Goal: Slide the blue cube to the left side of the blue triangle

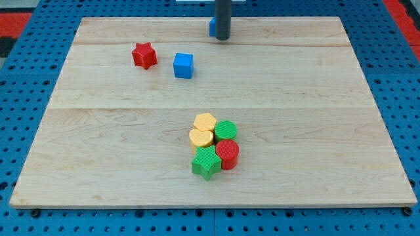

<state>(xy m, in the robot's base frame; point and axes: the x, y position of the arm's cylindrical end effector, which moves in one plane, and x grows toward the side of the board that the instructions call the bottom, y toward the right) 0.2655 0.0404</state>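
The blue cube [184, 65] sits on the wooden board in the view's upper left-centre. The blue triangle [212, 27] is near the board's top edge, mostly hidden behind my rod; only a blue sliver shows at the rod's left. My tip [223, 39] rests right beside that blue triangle, on its right, and lies up and to the right of the blue cube, well apart from it.
A red star [144, 56] lies left of the blue cube. A cluster sits at lower centre: yellow hexagon [205, 122], yellow heart [201, 137], green cylinder [226, 130], red cylinder [228, 154], green star [207, 162]. The board [328, 131] lies on a blue pegboard.
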